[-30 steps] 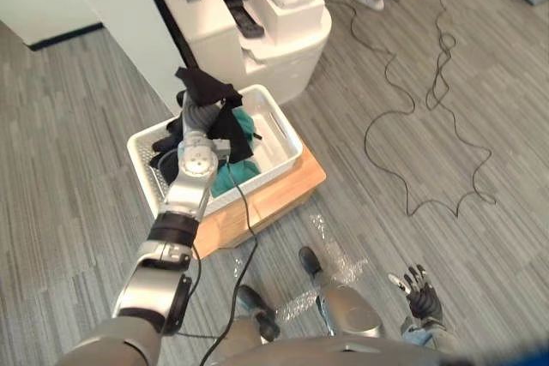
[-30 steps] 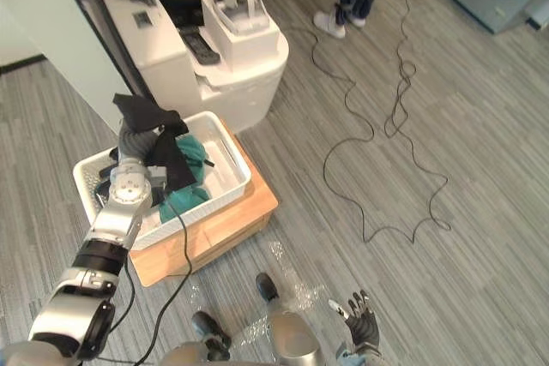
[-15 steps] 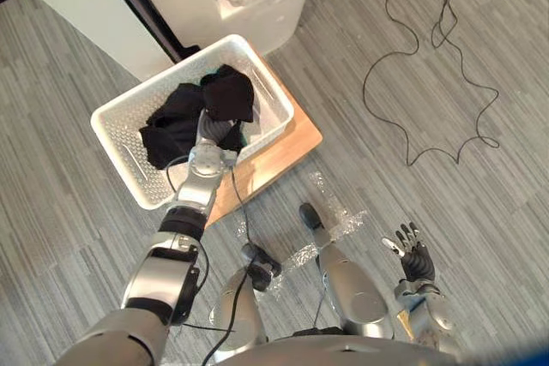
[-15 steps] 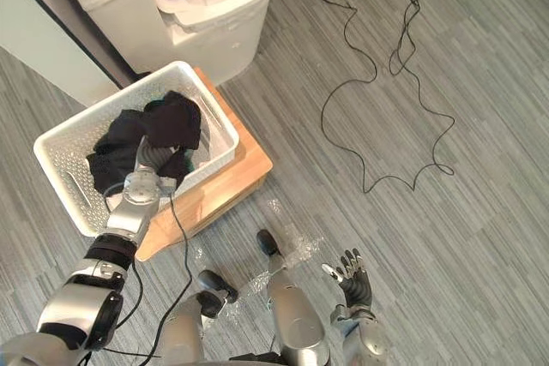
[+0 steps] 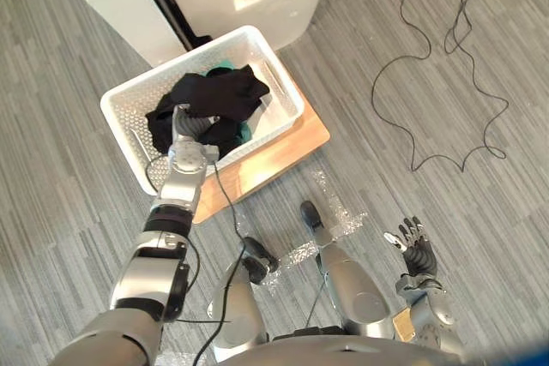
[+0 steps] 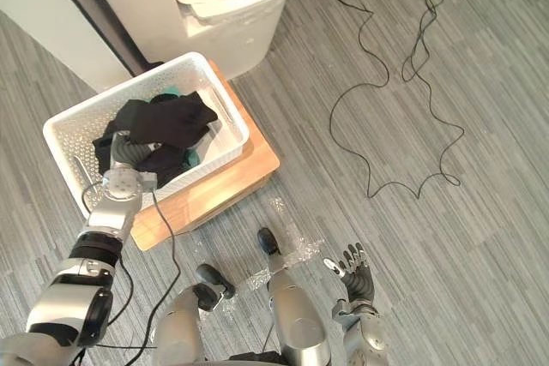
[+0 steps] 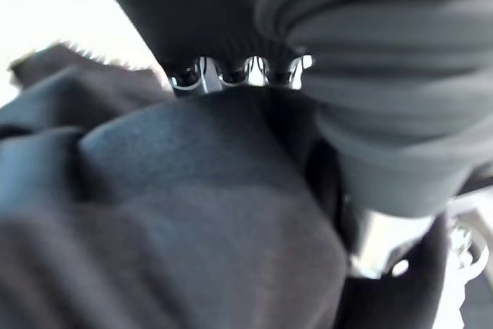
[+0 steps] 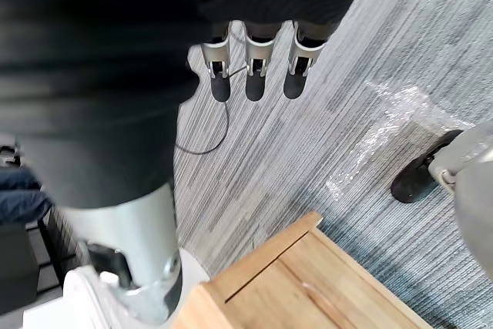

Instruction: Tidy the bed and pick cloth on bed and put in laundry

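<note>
Black cloth (image 5: pixel 221 92) – lowered, now draped over left hand (image 5: pixel 196 124) inside white basket (image 5: pixel 287 96); fingers buried, grip unreadable. Wooden platform (image 5: pixel 283 152) beneath. Right hand (image 5: pixel 416 250) – near right, fingers spread.

A soft black cloth (image 7: pixel 177 213) lies rumpled in heavy folds close before the camera. The left hand (image 7: pixel 248 73) shows as a short silver row between its dark ribbed cover (image 7: pixel 385 113) and the cloth, which rises against it and hides the rest of the hand. Past the cloth's ragged far edge is a bright white surface (image 7: pixel 46 13), too washed out to identify. Beside the cover, a piece of white perforated plastic basket wall (image 7: pixel 466 246) shows past a dark fold.
</note>
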### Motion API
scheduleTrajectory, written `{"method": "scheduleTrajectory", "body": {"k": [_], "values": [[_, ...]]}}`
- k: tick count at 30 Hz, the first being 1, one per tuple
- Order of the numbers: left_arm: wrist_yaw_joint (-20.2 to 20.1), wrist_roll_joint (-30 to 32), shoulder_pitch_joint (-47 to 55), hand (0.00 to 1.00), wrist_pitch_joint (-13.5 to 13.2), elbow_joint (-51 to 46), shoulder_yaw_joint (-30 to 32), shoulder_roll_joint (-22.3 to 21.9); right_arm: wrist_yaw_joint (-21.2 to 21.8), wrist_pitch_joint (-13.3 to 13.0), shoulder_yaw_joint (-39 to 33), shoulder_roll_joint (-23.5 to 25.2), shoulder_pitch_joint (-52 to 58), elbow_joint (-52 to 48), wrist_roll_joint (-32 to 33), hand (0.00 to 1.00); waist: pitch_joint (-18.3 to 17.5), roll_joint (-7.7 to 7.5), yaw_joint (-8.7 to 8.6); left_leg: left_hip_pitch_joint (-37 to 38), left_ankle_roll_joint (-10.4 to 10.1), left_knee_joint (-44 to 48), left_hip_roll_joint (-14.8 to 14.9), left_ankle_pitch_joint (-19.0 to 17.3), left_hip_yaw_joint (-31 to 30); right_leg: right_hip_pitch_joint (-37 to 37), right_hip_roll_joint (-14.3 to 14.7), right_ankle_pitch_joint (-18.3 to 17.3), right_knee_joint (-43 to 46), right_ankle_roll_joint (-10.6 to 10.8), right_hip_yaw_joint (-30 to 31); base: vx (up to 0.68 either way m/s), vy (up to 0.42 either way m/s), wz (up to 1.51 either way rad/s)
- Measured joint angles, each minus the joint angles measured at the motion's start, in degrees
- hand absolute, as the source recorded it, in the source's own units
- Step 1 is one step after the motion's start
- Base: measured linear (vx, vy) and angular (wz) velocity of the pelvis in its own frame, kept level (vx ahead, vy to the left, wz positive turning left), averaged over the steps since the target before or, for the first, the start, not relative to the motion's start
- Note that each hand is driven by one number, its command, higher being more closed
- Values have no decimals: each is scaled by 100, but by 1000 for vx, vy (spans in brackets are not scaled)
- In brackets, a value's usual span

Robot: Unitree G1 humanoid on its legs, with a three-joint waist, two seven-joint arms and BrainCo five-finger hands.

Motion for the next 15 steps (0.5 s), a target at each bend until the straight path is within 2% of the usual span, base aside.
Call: {"method": "scheduleTrajectory", "body": {"k": [3, 4, 5, 7, 8, 9, 12, 14, 15], "values": [[-17, 160, 3, 0, -36, -301, 2, 74, -9, 5, 4, 0, 48, -69, -11, 0, -4, -4, 40, 75, -6, -88, -62, 38, -167, 154, -49, -62, 16, -9, -206, 72, -13, 35], [-50, 214, 10, 0, -46, -495, 1, 90, -19, 7, 6, -1, 120, -103, -19, 0, -5, -4, 151, 165, -17, -155, -110, 50, -208, 249, -82, -124, 32, -26, -250, 72, 2, 24], [-64, 214, 36, 0, -48, -588, 2, 109, -24, 17, 16, 0, 152, -97, -25, 0, -12, -5, 168, 212, -20, -229, -158, 74, -246, 290, -107, -148, 46, -34, -278, 77, 9, 38], [-213, 211, 146, 0, -76, -823, 2, 242, -67, 71, 59, 1, 221, -91, -64, 0, -41, -11, 166, 293, -13, -354, -241, 112, -332, 352, -151, -244, 141, -27, -415, 51, 15, 33], [-311, 197, 246, 0, -122, -910, 9, 312, -106, 102, 94, 1, 262, -81, -63, 0, -93, -16, 219, 362, -22, -415, -266, 122, -337, 393, -160, -257, 157, -33, -443, 66, 23, 10], [-383, 171, 332, 0, -147, -939, 13, 322, -121, 124, 116, 5, 307, -72, -64, 0, -173, -21, 284, 421, -37, -492, -307, 143, -338, 426, -178, -276, 157, -45, -457, 82, 31, 17], [-630, 85, 799, 0, -186, -1085, 12, 300, -148, 196, 133, 28, 500, -48, -66, 0, -568, -26, 302, 586, -55, -848, -502, 316, -462, 559, -284, -375, 156, -29, -634, 96, 27, 35], [-857, -133, 1147, 0, -205, -1128, 21, 264, -206, 230, 133, 47, 565, 36, -70, 0, -734, -45, 308, 827, -82, -1062, -591, 395, -481, 767, -327, -466, 155, -45, -724, 80, 16, 26], [-1087, -375, 1565, 0, -239, -1180, 86, 212, -240, 284, 152, 73, 625, 157, -72, 0, -946, -69, 352, 1031, -115, -1266, -662, 460, -497, 900, -332, -514, 154, -44, -726, 67, 11, 12]]}}
